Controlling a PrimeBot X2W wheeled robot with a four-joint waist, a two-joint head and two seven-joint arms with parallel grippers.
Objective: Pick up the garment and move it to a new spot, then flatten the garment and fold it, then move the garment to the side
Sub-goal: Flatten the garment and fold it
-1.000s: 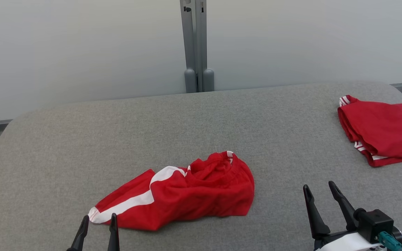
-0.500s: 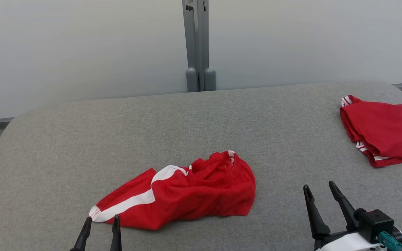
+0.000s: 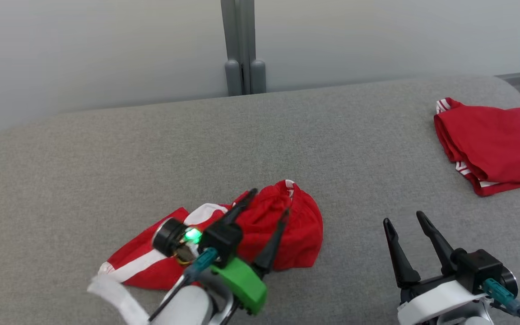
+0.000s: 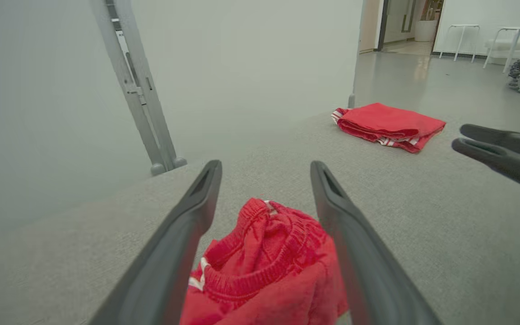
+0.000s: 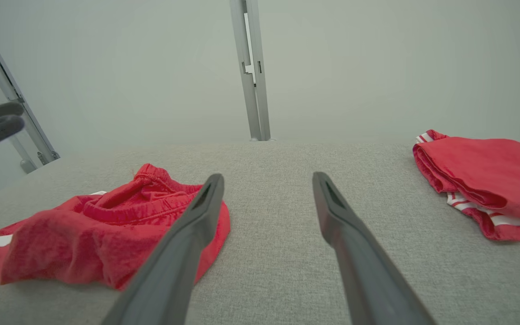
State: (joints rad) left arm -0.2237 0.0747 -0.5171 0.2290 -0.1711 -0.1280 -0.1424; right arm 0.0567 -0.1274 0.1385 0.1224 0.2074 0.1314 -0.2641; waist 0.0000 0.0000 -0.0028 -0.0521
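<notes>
- The garment (image 3: pixel 303 234) is a pair of red shorts with a white side stripe and a ribbed elastic waistband.
- It lies crumpled in a loose heap, with the waistband bunched at its 1 o'clock end and the striped leg trailing toward 8 o'clock.
- It rests near 6 o'clock on the grey padded surface (image 3: pixel 260 144).

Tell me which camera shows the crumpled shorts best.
Right wrist view: the crumpled shorts lie nearly whole. In the head view the left gripper covers their middle; the left wrist view catches the waistband end.

Head camera high, looking down; wrist cameras low, near-level; all share crumpled garment (image 3: pixel 303 232).
</notes>
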